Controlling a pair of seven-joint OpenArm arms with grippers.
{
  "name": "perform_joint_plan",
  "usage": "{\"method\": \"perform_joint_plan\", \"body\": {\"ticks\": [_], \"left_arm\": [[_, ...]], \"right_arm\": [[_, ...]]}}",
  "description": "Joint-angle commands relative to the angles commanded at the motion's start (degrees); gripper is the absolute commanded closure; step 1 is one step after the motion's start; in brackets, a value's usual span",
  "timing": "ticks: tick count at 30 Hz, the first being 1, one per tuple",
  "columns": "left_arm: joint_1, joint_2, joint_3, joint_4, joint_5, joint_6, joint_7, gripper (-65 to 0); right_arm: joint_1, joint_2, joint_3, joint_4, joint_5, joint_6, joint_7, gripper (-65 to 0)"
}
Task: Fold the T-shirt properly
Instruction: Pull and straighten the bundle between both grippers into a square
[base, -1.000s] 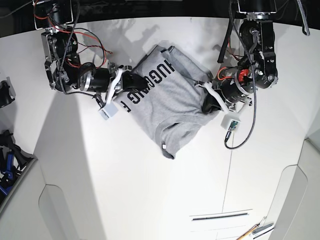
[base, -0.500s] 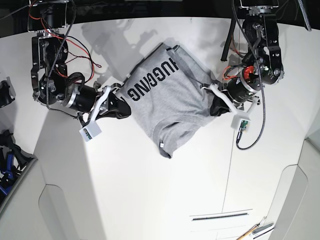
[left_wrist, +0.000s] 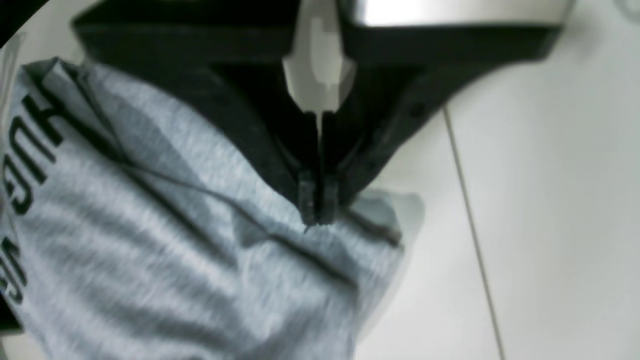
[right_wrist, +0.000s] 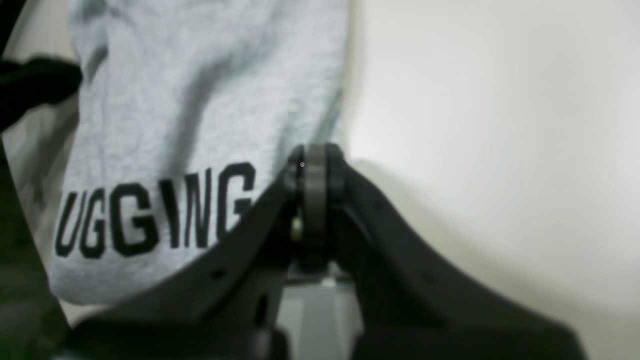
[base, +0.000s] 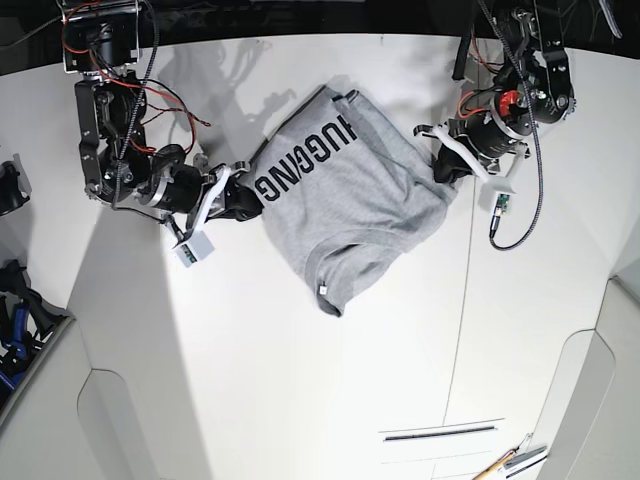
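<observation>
The heather-grey T-shirt (base: 345, 200) lies crumpled on the white table, black "HUGGING" lettering up, collar and white tag (base: 322, 291) toward the front. My left gripper (base: 440, 170), on the base view's right, is shut on a fold at the shirt's right edge; the left wrist view shows its closed fingertips (left_wrist: 315, 212) pinching the grey T-shirt (left_wrist: 175, 250). My right gripper (base: 245, 200), on the base view's left, is shut on the shirt's left edge beside the lettering; the right wrist view shows it (right_wrist: 312, 162) clamped on the T-shirt (right_wrist: 200, 110).
A table seam (base: 462, 300) runs front to back right of the shirt. A slot (base: 440, 432) and some pens (base: 512, 462) lie at the front right. Dark gear (base: 15, 300) sits off the table's left edge.
My left gripper has moved back and outward, while the shirt's right edge stayed where it was. My right gripper moved slightly back, still holding the left edge. The shirt's shape is nearly unchanged.
</observation>
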Motion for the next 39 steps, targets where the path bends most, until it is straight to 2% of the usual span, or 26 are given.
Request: {"method": "perform_joint_plan", "body": {"ticks": [5,7,9,11,23,26,29,32,36,39], "left_arm": [[-0.74,0.04,0.00,-0.50,1.27,0.72,-0.39,0.0],[-1.16,0.02,0.00,-1.05,3.32,2.43,-0.87,0.0],[-1.64,0.02,0.02,-2.23,4.24,3.04,-1.44,0.0],[-2.40,0.02,0.02,-3.52,4.31,3.02,-1.44,0.0],[-8.70,0.33,1.16,-11.39,4.50,3.02,-1.44,0.0],[-9.79,0.33,2.60,-11.93,4.50,3.02,-1.44,0.0],[-10.34,0.33,5.40,-12.00,4.52,3.02,-1.44,0.0],[-11.15,0.33,8.74,-12.11,4.59,3.06,-1.53,0.0],[-12.98,0.35,11.69,-12.11,6.10,5.20,-1.79,0.0],[-13.51,0.33,12.09,-12.11,6.99,5.18,-2.36,0.0]], "right_arm": [[-0.15,-0.15,-1.01,0.00,0.72,-0.39,-0.57,0.0],[-0.15,-0.17,-1.01,0.02,3.39,-0.39,-2.14,0.0],[-0.17,-0.15,-1.01,0.02,6.78,-0.37,-4.87,0.0],[-0.17,-0.17,-1.01,0.02,8.74,-0.37,-6.75,0.0],[-4.44,-0.17,-0.98,0.44,10.64,-0.35,-6.78,0.0],[-4.94,-0.17,-0.98,0.68,11.54,-0.35,-7.93,0.0],[-4.92,-0.20,-1.01,0.68,15.10,-0.33,-10.45,0.0],[-4.94,-0.50,-0.98,0.68,15.28,-0.31,-11.06,0.0],[-4.96,-0.98,-0.98,0.68,15.30,-0.31,-12.17,0.0],[-4.94,-0.98,-0.98,0.68,15.78,-0.33,-12.79,0.0]]}}
